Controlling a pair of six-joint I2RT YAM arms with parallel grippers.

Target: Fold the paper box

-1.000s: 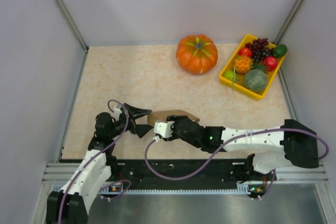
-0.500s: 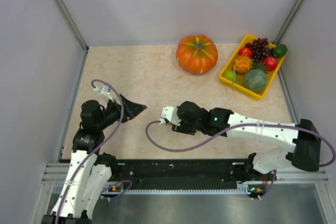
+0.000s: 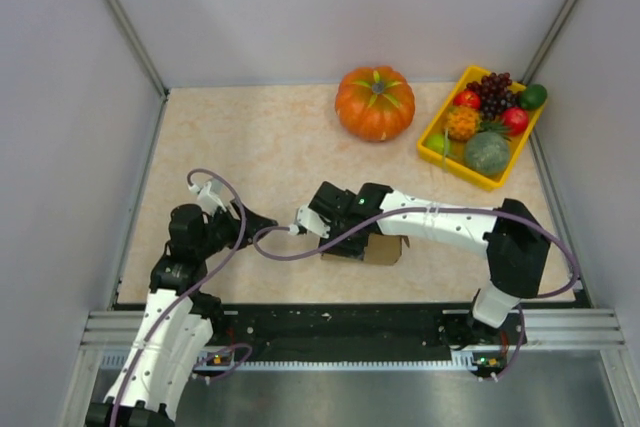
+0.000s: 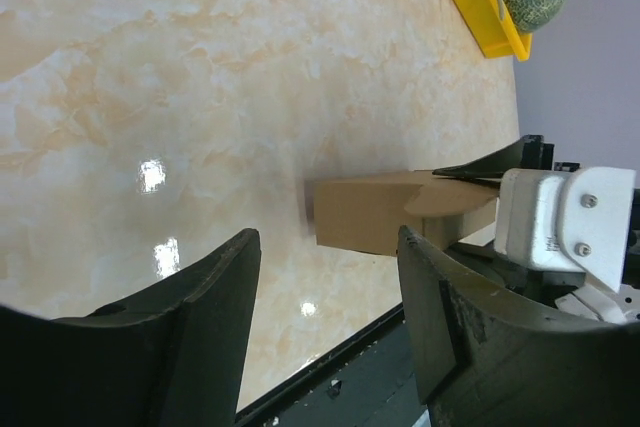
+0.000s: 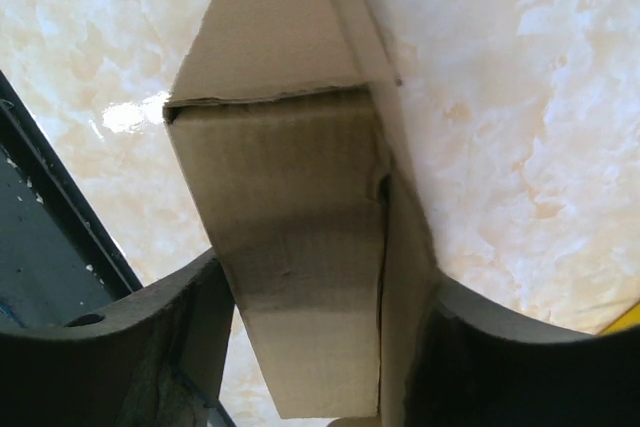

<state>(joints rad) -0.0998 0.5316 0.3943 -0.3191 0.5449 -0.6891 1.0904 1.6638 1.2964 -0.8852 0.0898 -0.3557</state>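
ITEM: paper box [image 5: 290,247], plain brown cardboard, partly formed; lies at the near middle of the counter [image 3: 250,147], close to its front edge, under the right wrist.

RIGHT END EFFECTOR [image 5: 320,282]: clamped on the paper box, one finger against each long side, a loose flap caught under the right-hand finger.

LEFT END EFFECTOR [image 4: 328,257]: fingers apart, nothing between them; pointed at the near end of the box, just short of it.

HAZARDS (judged): the side wall already shows a crease, and a harder squeeze could buckle it; the flap pinched along the side may fold the wrong way or tear; the box may twist in the grip if the left fingers push on one end; the two wrists are close and may collide; the front edge is near, so a shove could send the box off the counter.

OBSCURED: from above, the right arm covers most of the box, only a corner shows; the far end and its flaps are mostly unseen; whether the underside rests on the counter or hangs just above it cannot be told; the left fingertips are hard to make out from above.
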